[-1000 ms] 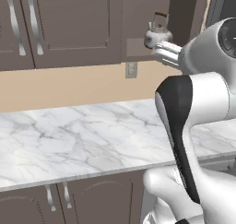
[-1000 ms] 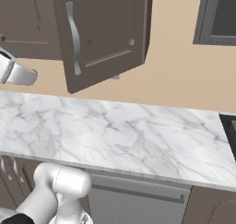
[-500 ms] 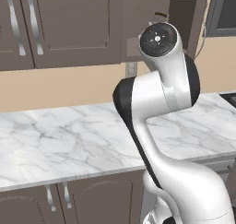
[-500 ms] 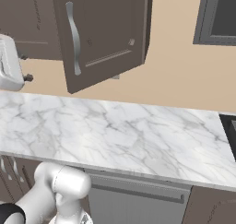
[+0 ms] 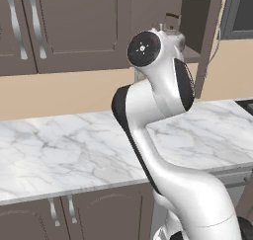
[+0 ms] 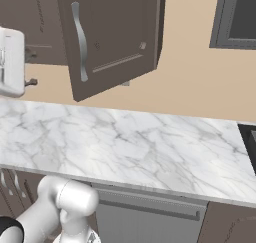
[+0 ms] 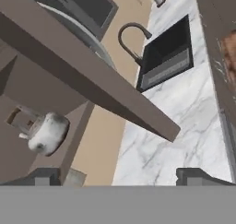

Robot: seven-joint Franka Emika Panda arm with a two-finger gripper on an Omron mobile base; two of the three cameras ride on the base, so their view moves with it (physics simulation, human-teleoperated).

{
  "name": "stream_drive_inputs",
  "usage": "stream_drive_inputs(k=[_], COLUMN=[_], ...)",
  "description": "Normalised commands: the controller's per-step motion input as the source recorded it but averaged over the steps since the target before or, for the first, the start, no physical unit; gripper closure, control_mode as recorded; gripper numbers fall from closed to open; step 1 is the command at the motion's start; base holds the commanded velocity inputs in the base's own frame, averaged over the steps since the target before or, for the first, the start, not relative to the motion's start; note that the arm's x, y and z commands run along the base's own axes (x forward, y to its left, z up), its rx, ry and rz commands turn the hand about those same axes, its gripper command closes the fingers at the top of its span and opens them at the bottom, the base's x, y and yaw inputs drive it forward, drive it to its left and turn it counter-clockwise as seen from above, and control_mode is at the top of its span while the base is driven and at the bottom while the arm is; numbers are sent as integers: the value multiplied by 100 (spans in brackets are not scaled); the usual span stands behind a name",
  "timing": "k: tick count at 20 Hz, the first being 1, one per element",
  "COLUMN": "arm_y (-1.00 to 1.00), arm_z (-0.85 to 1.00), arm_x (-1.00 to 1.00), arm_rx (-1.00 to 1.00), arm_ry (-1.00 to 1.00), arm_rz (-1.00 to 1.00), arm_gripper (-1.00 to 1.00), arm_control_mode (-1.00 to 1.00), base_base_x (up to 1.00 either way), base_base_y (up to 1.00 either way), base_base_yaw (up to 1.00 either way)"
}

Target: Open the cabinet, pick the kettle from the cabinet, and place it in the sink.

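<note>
Kettle (image 7: 46,133) sits inside the cabinet (image 6: 112,34), and we see it in the hand view as a squat silvery-white body on the cabinet's shelf, its thin dark handle (image 7: 20,117) arching off one side. In the left base view we catch just its handle tip and a sliver of its body (image 5: 170,24) peeking over the white arm (image 5: 163,81), at the open compartment high on the right.

We see the cabinet door swung open in the right base view, its long wavy silver handle (image 6: 80,42) standing vertical on the raised panel. In the hand view the door's edge cuts a dark brown diagonal across the frame.

The end effector (image 7: 117,177) is released, its two dark finger tips (image 7: 46,176) standing wide apart with nothing between them, and the kettle lies apart from them, off to the side.

The sink (image 7: 168,50) shows in the hand view as a black basin sunk in the white marble table (image 7: 184,112), with a grey ribbed tray (image 7: 166,70) along one side and the black faucet (image 7: 131,38) curving over it. It is well apart from the kettle.

We can read no writing, brand or label anywhere.
</note>
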Motion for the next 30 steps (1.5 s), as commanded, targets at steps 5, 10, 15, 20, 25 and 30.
stream_drive_inputs(k=[5,10,15,20,25,30], arm_y=[-14,-14,-10,-15,-22,-25], arm_z=[-4,0,-2,-2,-2,-9], arm_x=[25,25,23,16,8,7], arm_rx=[0,1,9,12,11,2], arm_ry=[-13,0,-4,-11,-5,-3], arm_rz=[-41,-36,-25,-16,-13,-11], arm_gripper=[-100,-100,-100,-100,-100,-100], arm_control_mode=[-100,-100,-100,-100,-100,-100], base_base_x=[0,0,0,0,0,0], base_base_y=[0,0,0,0,0,0], base_base_yaw=[0,0,0,0,0,0])
